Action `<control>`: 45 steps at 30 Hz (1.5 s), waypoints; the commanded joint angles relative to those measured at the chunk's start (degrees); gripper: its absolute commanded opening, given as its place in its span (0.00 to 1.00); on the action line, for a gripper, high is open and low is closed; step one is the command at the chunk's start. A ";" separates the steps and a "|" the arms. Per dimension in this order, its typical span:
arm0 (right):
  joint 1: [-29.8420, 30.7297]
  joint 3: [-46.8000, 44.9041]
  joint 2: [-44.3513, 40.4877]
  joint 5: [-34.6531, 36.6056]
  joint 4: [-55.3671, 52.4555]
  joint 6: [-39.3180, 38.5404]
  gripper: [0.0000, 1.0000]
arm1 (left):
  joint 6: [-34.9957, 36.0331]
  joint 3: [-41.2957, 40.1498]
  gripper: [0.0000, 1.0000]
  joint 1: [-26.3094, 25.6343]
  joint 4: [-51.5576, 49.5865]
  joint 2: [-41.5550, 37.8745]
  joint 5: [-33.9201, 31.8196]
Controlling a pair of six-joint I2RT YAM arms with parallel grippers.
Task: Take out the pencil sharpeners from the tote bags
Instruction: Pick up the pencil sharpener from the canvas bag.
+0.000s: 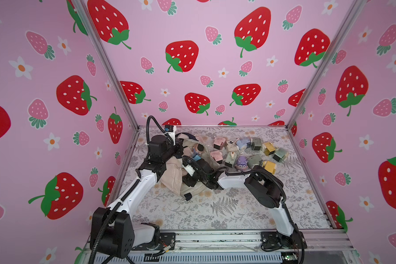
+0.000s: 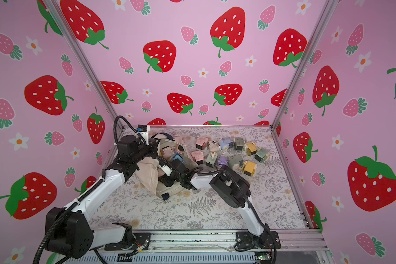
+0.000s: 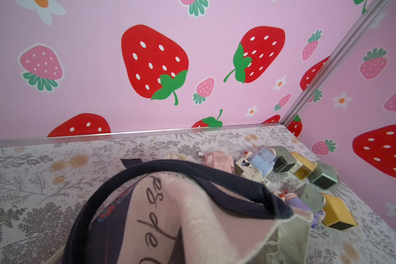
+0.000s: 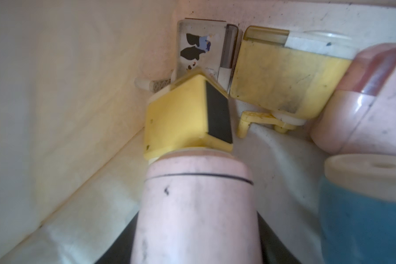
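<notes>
**Top views.** A cream canvas tote bag (image 1: pixel 172 177) with dark navy handles lies slumped on the grey floral-print table (image 1: pixel 215 205), left of centre. The left gripper (image 1: pixel 178 146) is clamped on the bag's far rim and holds the mouth raised. The right gripper (image 1: pixel 189 178) reaches into that mouth, and fabric hides its tips. A heap of small pastel plastic pencil sharpeners (image 1: pixel 243 142) lies on the table just right of the bag, toward the back wall.

**Left wrist view.** The navy handle (image 3: pixel 215 182) and the script-lettered panel (image 3: pixel 153 196) fill the foreground. The gripper's own fingers are out of sight.

**Right wrist view.** Inside the bag, a rounded pale pink sharpener (image 4: pixel 197 205) sits between the jaws, with dark fingers (image 4: pixel 121 242) flanking it. They appear to clamp it. A yellow boxy sharpener (image 4: pixel 183 116) with a black base touches its far end. A second yellow sharpener (image 4: pixel 284 80), a cow-print sharpener (image 4: pixel 199 52) and a blue sharpener (image 4: pixel 364 217) lie close by.
</notes>
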 commanded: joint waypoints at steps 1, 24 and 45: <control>0.57 -3.43 -5.80 -1.48 1.92 -1.12 0.44 | 0.87 3.91 0.00 -0.50 5.45 -0.28 1.86; 0.14 -24.58 -34.55 16.56 -6.52 -8.80 0.44 | 0.82 3.97 0.00 -0.51 5.36 -0.19 1.91; -31.97 -41.04 -56.78 46.81 -16.07 11.50 0.43 | 0.57 4.12 0.00 -0.55 5.47 -0.06 2.21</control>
